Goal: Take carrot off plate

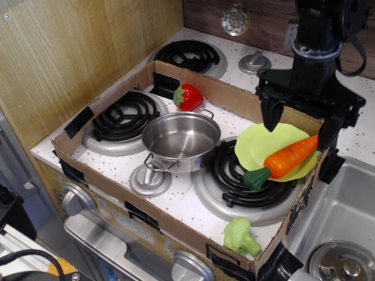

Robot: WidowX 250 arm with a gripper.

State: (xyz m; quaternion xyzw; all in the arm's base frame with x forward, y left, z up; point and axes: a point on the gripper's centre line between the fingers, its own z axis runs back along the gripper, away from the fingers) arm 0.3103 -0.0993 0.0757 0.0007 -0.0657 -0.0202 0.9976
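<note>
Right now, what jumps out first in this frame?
The orange carrot lying across the lime-green plate at right, its green stub hanging over the rim. The black gripper hangs just above it with jaws spread wide. The shiny steel pot sits mid-box, between the burners.

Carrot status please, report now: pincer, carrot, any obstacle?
Pincer open, above the plate, empty. Carrot lying on plate, green top over the front rim. Cardboard wall close behind; nothing on carrot.
</note>
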